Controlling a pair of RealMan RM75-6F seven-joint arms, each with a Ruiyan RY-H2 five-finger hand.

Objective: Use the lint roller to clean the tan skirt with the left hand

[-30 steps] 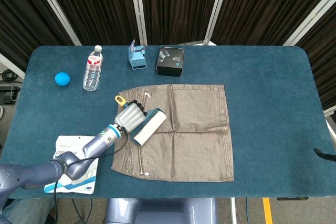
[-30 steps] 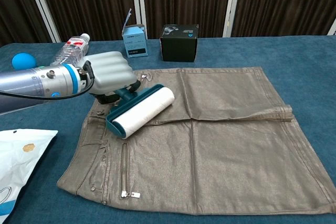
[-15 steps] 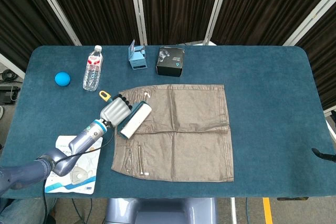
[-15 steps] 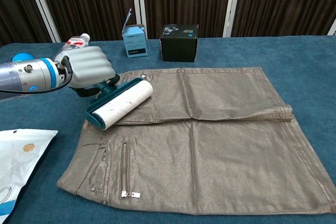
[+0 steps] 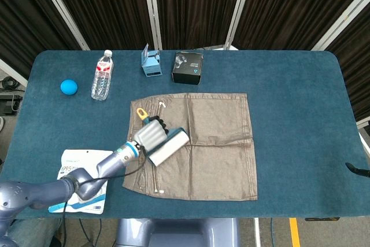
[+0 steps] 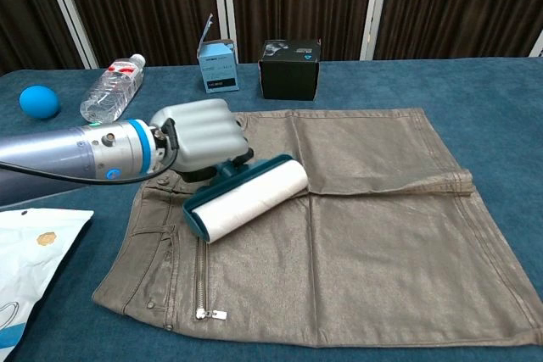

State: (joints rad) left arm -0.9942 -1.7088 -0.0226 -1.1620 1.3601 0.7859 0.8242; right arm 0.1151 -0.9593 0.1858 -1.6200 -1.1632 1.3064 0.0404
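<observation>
The tan skirt point(image 5: 208, 137) point(image 6: 356, 226) lies flat in the middle of the blue table. My left hand point(image 5: 150, 133) point(image 6: 202, 139) grips the teal handle of the lint roller point(image 5: 169, 147) point(image 6: 248, 197), whose white roll rests on the skirt's left half, near the waistband and above a zip. A yellow tip of the handle point(image 5: 140, 111) sticks out behind the hand. Only a dark tip of the right hand point(image 5: 356, 170) shows at the head view's right edge; its fingers cannot be made out.
A water bottle point(image 5: 102, 76) point(image 6: 110, 87) and a blue ball point(image 5: 69, 87) point(image 6: 39, 101) lie at the back left. A small blue box point(image 5: 151, 62) point(image 6: 218, 65) and a black box point(image 5: 188, 67) point(image 6: 289, 69) stand behind the skirt. A white packet point(image 5: 81, 180) point(image 6: 25, 269) lies at the front left.
My left hand swept the roller left to the skirt's edge, then back right and toward the front; it now rests further onto the skirt than before.
</observation>
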